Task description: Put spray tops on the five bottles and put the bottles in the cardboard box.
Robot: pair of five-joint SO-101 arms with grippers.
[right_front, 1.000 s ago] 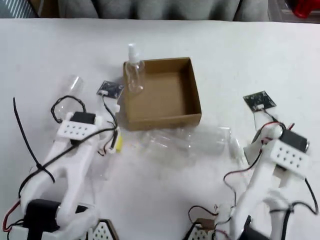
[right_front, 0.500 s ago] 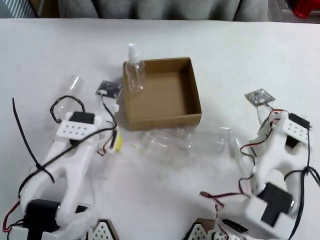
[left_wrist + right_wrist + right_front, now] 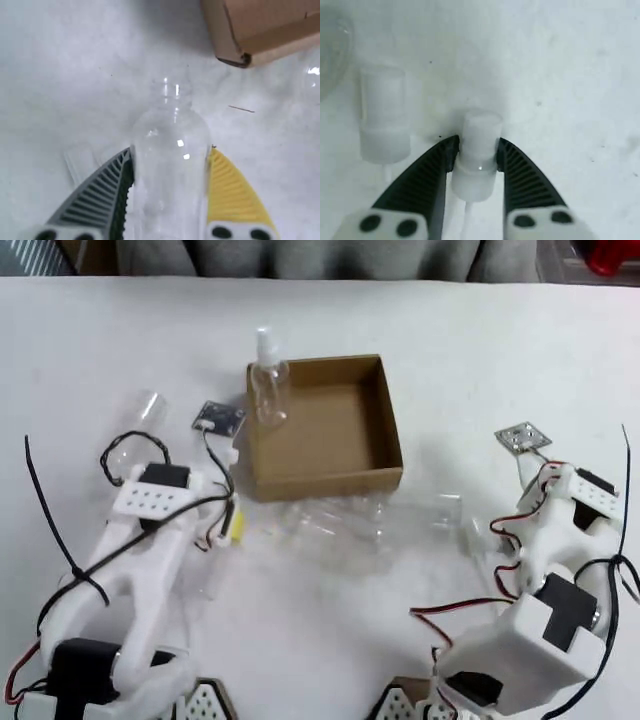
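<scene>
Now the right claw [image 3: 476,146] pinches a spray top [image 3: 480,129] between its fingers, while the left claw [image 3: 170,154] clamps a clear bottle [image 3: 170,132].

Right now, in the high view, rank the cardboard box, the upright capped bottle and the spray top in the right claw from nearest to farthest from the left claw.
1. Cardboard box, just beyond the left claw.
2. Capped bottle, upright at the box's far left corner.
3. Spray top, far to the right.
</scene>
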